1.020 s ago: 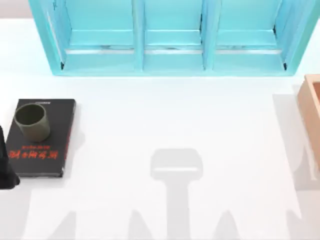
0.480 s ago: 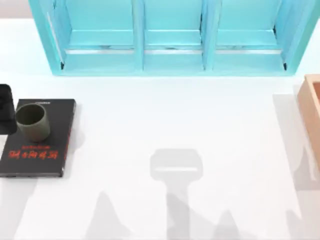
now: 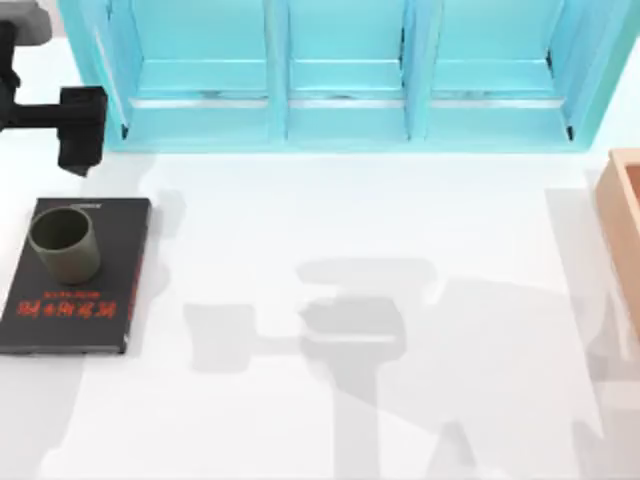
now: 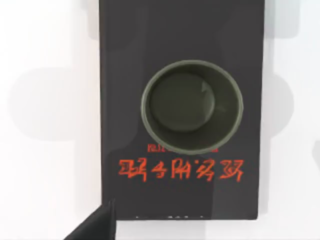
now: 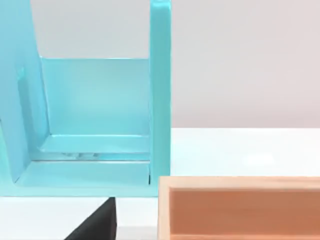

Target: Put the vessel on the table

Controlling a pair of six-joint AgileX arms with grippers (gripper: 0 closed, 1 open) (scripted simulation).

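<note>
The vessel (image 3: 65, 243), an olive-green cup, stands upright and empty on the far half of the black book (image 3: 75, 290) at the table's (image 3: 330, 220) left side, just above the book's red lettering. The left gripper (image 3: 78, 130) hovers beyond the book's far edge, near the turquoise shelf unit (image 3: 340, 75); whether its fingers are apart or together cannot be told. An orange-brown box (image 5: 240, 207) sits at the table's right edge, its visible interior bare.

One vessel (image 3: 65, 243), one black book (image 3: 80, 290), one turquoise shelf unit (image 3: 345, 75), one wooden box (image 3: 625, 230).
</note>
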